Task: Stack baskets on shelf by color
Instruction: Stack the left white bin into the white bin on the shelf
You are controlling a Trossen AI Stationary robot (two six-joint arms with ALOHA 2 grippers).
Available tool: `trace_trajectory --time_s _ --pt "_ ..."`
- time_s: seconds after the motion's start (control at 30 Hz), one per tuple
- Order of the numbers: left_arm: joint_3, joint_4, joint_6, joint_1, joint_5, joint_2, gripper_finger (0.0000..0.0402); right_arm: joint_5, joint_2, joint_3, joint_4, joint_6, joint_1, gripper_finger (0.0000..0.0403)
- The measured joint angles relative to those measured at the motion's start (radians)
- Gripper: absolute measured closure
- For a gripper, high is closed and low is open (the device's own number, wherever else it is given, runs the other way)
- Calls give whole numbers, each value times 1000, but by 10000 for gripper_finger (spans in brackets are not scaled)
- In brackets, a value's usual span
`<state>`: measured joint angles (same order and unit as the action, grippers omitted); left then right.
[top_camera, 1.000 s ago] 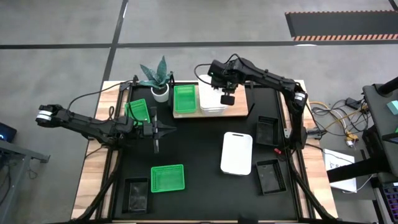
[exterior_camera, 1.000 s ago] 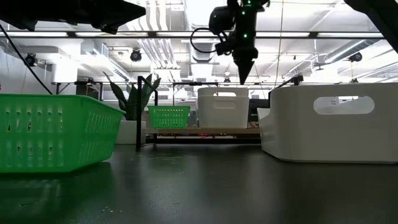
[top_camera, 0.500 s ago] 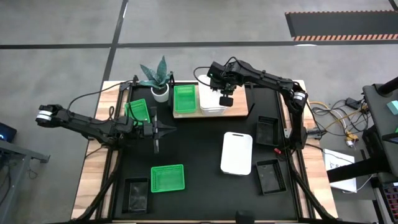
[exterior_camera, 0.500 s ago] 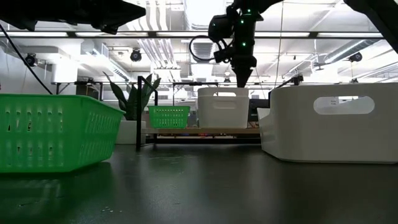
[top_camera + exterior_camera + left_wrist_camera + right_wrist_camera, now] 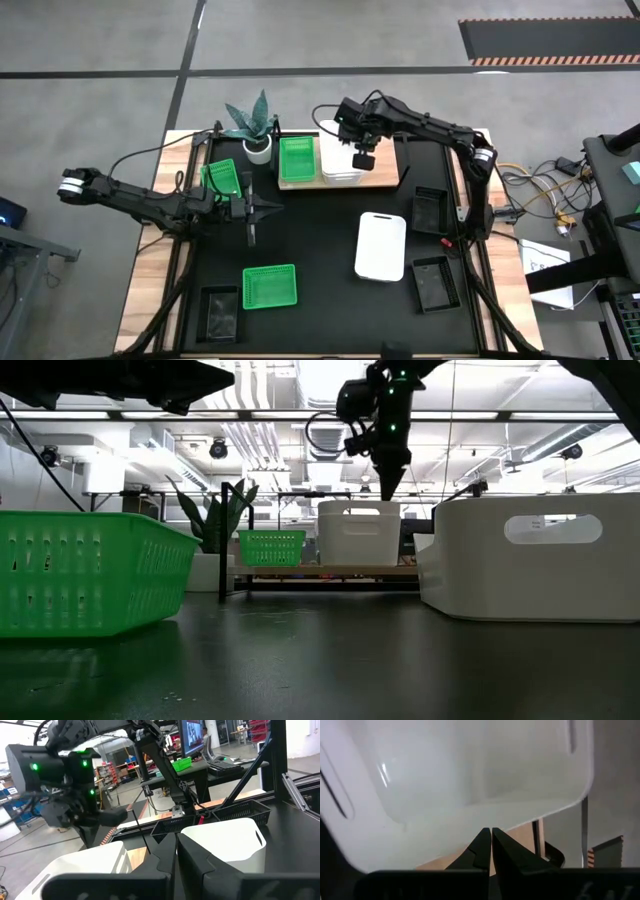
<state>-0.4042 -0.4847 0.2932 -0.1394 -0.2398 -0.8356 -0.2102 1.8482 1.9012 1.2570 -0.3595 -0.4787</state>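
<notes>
Closed fingers, holding nothing: our right gripper (image 5: 363,160) hung over the white basket (image 5: 340,162) on the shelf (image 5: 388,176); our left gripper (image 5: 252,212) likewise shut.

Two baskets (image 5: 296,159) (image 5: 342,155) sit side by side on the shelf (image 5: 385,181).

Left gripper (image 5: 176,851) at the near edge, dark fingers (image 5: 162,862) pressed together. Past them, white basket (image 5: 227,837) on the black table (image 5: 295,822). Second white basket (image 5: 82,865) on the shelf (image 5: 137,856), wood showing beside it. Right gripper (image 5: 117,815) hangs above that basket, green lights on its wrist. Black baskets (image 5: 245,811) further back. Workshop benches and a monitor (image 5: 191,737) beyond.
</notes>
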Motion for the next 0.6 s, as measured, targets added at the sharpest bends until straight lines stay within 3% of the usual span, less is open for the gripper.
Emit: trace_trajectory --time_s 0.27,0.6 --pt "0 -1 1 0 0 0 402 24 -88 6 4 75 57 394" --pt "-3 -4 0 0 0 0 402 30 -185 -32 -14 151 268 394"
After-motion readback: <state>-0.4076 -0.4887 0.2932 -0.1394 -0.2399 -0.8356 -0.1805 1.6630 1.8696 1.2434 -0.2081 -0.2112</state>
